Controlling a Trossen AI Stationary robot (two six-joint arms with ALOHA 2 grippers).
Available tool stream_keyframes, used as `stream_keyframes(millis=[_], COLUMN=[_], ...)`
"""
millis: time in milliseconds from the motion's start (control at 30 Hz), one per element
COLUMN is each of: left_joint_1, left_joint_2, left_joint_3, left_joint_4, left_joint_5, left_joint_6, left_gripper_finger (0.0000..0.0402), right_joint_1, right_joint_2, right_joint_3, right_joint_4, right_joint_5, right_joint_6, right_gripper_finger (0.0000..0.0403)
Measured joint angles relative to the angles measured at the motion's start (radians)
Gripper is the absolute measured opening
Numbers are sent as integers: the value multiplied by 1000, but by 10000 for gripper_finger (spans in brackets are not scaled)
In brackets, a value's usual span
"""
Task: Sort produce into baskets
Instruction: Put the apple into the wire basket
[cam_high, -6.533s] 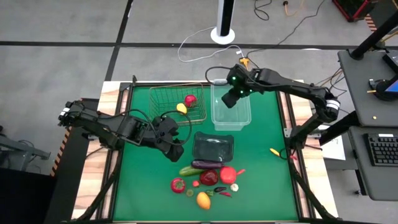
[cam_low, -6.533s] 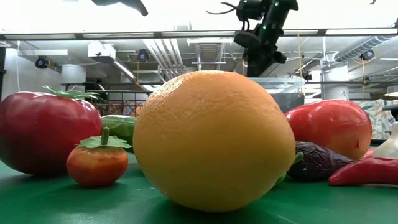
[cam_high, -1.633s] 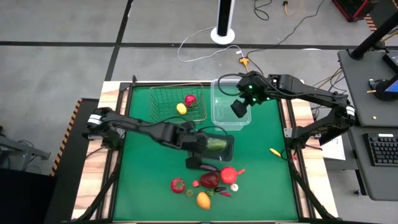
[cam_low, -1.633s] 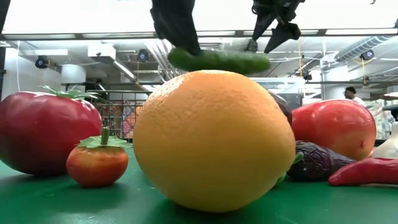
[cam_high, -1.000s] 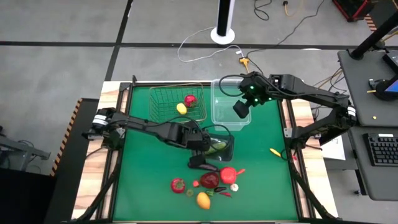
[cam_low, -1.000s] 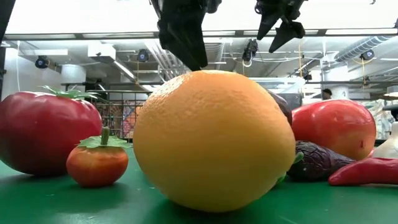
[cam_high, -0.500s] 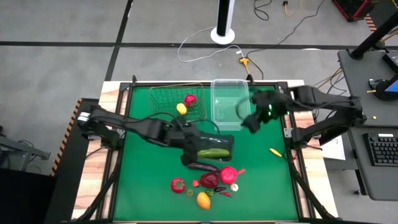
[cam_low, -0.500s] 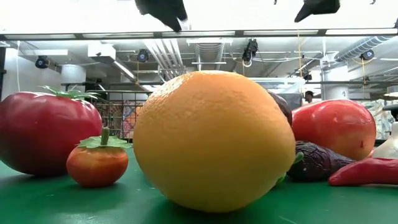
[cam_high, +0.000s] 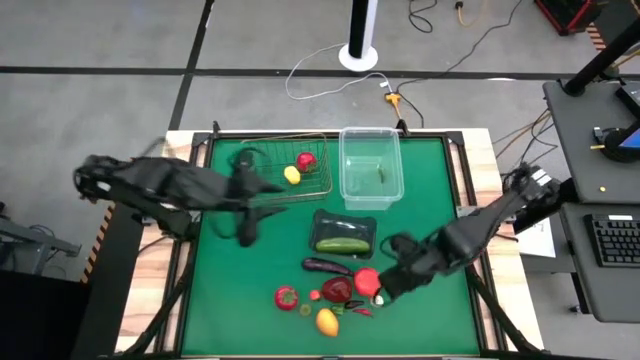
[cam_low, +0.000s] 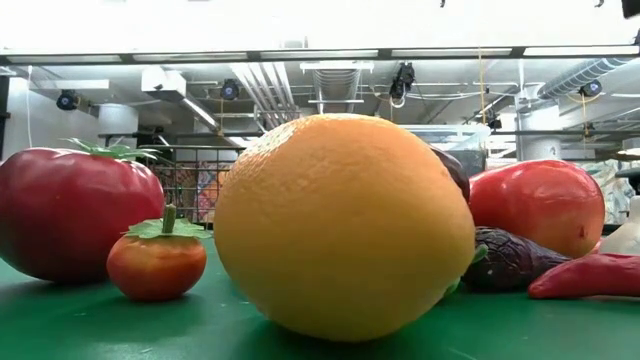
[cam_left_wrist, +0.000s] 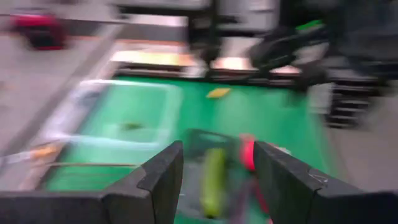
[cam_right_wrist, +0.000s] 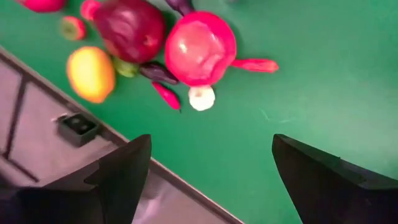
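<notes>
The green cucumber (cam_high: 343, 244) lies in the dark tray (cam_high: 322, 228); it also shows in the left wrist view (cam_left_wrist: 212, 180). A lemon (cam_high: 291, 174) and a red one (cam_high: 306, 160) lie in the wire basket (cam_high: 262, 158). The clear tub (cam_high: 371, 150) holds a small green piece. The eggplant (cam_high: 327, 266), red tomato (cam_high: 367, 281), dark-red one (cam_high: 336, 289), orange (cam_high: 326, 321) and garlic (cam_high: 378, 300) lie on the green mat. My left gripper (cam_high: 246, 228) is open and empty (cam_left_wrist: 217, 180), left of the tray. My right gripper (cam_high: 388, 284) is open and empty (cam_right_wrist: 211, 180), above the mat beside the red tomato (cam_right_wrist: 200, 48) and garlic (cam_right_wrist: 201, 98).
A yellow chili (cam_high: 441, 243) lies alone on the mat's right side. A small red tomato (cam_high: 287, 297) and red chilies (cam_high: 360, 310) lie in the pile near the front edge. The low view is filled by the orange (cam_low: 340, 225) and the tomatoes beside it.
My left gripper has let go of the cucumber, which now lies in the dark tray, and has drawn back toward the table's left edge. My right gripper has swung from over the clear tub toward the near edge, down to the produce pile by the red tomato.
</notes>
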Motion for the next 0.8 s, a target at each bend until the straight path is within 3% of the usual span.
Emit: stream_keyframes(millis=[100, 200, 433, 800], left_joint_1=[-8, -7, -3, -2], left_joint_2=[-55, -89, -108, -91], left_joint_3=[-1, -1, -1, -1], left_joint_4=[11, 98, 118, 119], left_joint_5=[131, 88, 18, 13], left_joint_6=[-46, -97, -54, -50], left_gripper_finger=[176, 176, 176, 176], right_joint_1=[4, -6, -45, -100], right_joint_2=[65, 126, 269, 349], right_joint_3=[0, 0, 0, 0], right_joint_4=[34, 83, 122, 161], right_joint_5=[5, 10, 11, 29], right_joint_6=[40, 41, 21, -8], right_gripper_finger=[325, 325, 325, 325])
